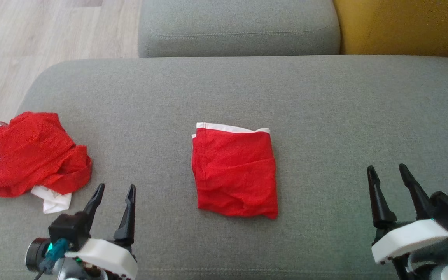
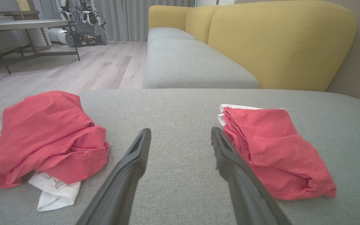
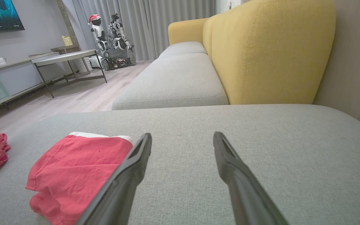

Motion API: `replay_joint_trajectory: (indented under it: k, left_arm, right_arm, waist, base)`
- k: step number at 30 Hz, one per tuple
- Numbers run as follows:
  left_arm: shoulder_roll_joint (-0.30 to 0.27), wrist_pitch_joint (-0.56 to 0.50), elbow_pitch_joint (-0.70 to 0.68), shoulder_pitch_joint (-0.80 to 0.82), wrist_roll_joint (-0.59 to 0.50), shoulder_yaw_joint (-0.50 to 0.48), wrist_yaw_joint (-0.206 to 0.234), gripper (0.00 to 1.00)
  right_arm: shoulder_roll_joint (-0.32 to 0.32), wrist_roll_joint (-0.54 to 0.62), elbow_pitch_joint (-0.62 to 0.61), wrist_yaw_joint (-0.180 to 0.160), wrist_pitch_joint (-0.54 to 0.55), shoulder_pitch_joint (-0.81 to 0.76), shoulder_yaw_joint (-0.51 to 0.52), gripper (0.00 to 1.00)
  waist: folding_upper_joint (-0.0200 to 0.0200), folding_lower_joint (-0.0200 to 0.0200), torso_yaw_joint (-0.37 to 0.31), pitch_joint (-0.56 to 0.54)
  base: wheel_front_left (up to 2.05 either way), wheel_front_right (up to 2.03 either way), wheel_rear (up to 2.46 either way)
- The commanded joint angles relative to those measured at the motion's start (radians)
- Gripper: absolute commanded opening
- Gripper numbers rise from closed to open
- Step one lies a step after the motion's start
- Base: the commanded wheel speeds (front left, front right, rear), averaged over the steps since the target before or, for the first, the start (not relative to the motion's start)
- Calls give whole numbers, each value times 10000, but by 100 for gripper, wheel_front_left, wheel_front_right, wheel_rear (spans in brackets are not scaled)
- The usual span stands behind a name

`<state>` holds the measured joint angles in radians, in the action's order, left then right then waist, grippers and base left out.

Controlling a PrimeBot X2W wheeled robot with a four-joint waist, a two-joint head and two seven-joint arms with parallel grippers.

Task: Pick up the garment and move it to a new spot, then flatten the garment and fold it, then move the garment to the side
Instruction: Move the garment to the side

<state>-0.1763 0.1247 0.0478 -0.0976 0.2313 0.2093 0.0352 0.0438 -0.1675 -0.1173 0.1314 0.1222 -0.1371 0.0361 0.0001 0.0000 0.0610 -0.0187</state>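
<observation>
Likely best done with left gripper [image 1: 116, 186] and right gripper [image 1: 386, 167], both wide and empty, pinching all layers of the folded red garment [image 1: 233, 173] mid sofa cushion [image 1: 325, 116] and carrying it level, clear of the crumpled pile [image 1: 33, 159] at left.

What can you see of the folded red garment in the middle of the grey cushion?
The folded red garment is a rough rectangle of thin, soft-looking cloth, several layers thick, with a white band showing along its far edge. Its surface is creased and the near edge uneven. It lies flat on the grey cushion, touching nothing else.
</observation>
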Motion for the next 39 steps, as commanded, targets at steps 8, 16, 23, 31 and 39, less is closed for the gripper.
replay_joint_trajectory:
  k: [8, 16, 23, 31, 39]
  left_arm:
    - [-144, 173, -425, 910, 28, -241, 35, 100]
    - [46, 536, -271, 1976, 41, 61, -234, 100]
    - [190, 926, 119, 2610, 141, 102, -369, 100]
    - [178, 1160, 402, 2833, 193, -48, -311, 100]
    - [96, 1245, 408, 2924, 266, -108, -359, 100]
  right_arm:
    - [64, -130, 359, -7, 0, 744, -417, 100]
    - [64, -638, 2777, -7, -252, 2297, -1716, 100]
    - [64, -1238, 5074, -7, -417, 3653, -2629, 100]
    - [64, -1872, 6485, -7, -285, 4317, -3387, 0]
    - [64, -1724, 6617, -7, -465, 4692, -3597, 0]
  waist:
    - [-1, 0, 292, 335]
    - [-1, 0, 1058, 1502]
    - [-1, 0, 1446, 2243]
    - [-1, 0, 1243, 2488]
    - [-1, 0, 575, 2578]
  base:
    - [0, 0, 0]
    - [0, 0, 0]
    - [0, 0, 0]
    - [0, 0, 0]
    - [0, 0, 0]
